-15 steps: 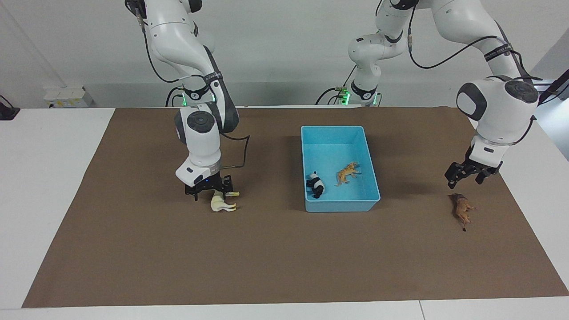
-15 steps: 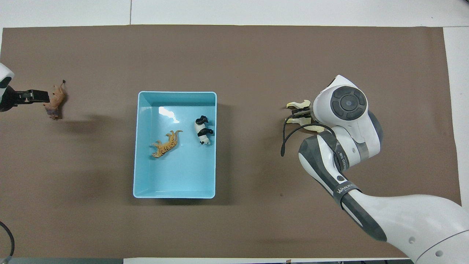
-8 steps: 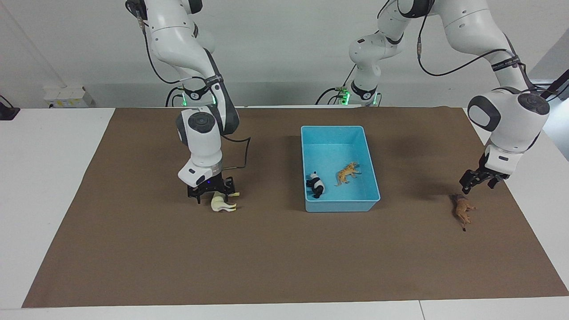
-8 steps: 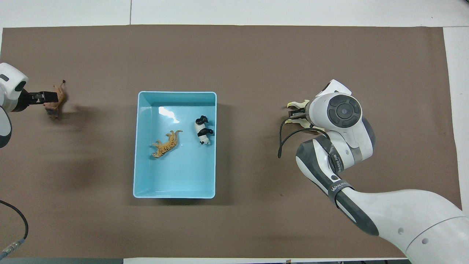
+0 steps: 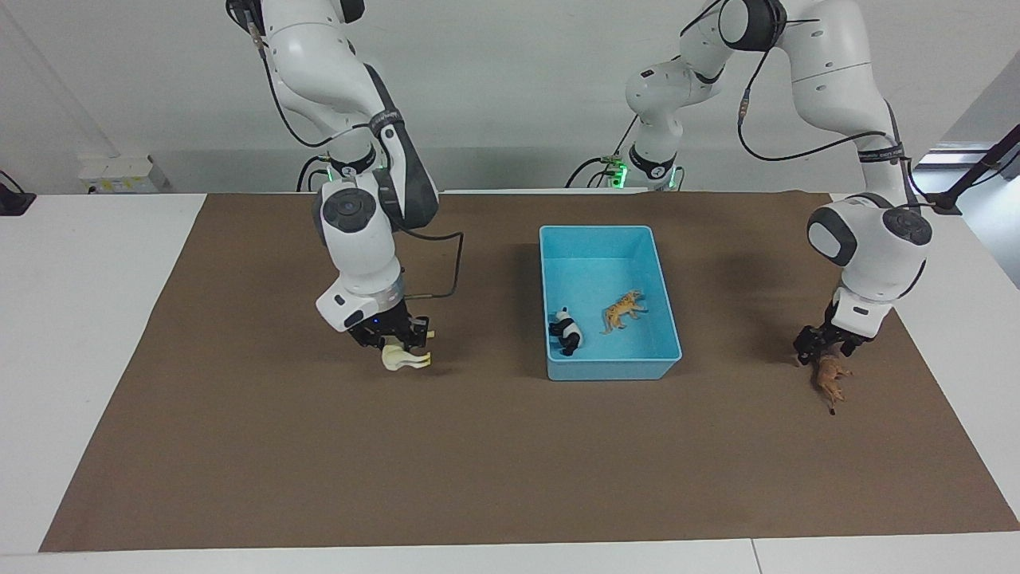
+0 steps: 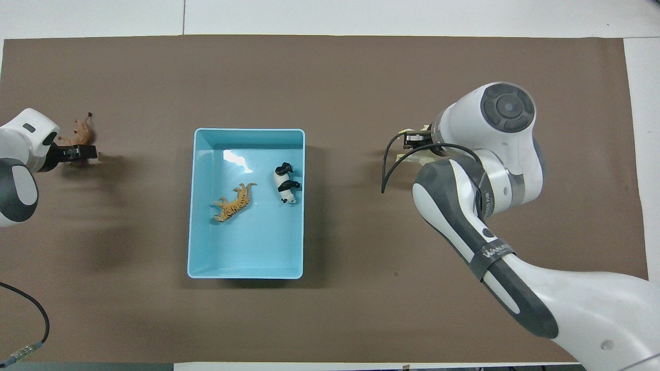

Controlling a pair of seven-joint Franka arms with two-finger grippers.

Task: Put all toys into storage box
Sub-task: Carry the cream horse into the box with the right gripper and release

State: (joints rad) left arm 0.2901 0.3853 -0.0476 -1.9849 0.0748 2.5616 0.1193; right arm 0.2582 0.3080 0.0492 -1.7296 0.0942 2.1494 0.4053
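We see the bench [image 5: 96,335] covered by a brown mat [image 5: 510,462]. On the mat, nearer the left arm's end than the right arm's and somewhat toward the robots' edge, sits the storage box [image 5: 609,370], a light blue bin with low walls. Two toys lie inside it, in the half farther from the robots: the tiger [image 5: 623,308] on its side, and the panda [image 5: 566,330] beside it, toward the right arm's end, close to the box wall.

The right tool [image 5: 396,341] hangs over the mat toward the right arm's end of the bench, level with the box's outer end, and holds the horse [image 5: 404,359] between its fingers; the horse looks lifted just clear of the mat, its shadow falling beneath it.

The left tool [image 5: 821,347] is low over the mat toward the left arm's end, right at the lion [image 5: 829,379], which lies on its side on the mat. This tool's fingers are wide open, but we cannot tell whether they touch the lion.
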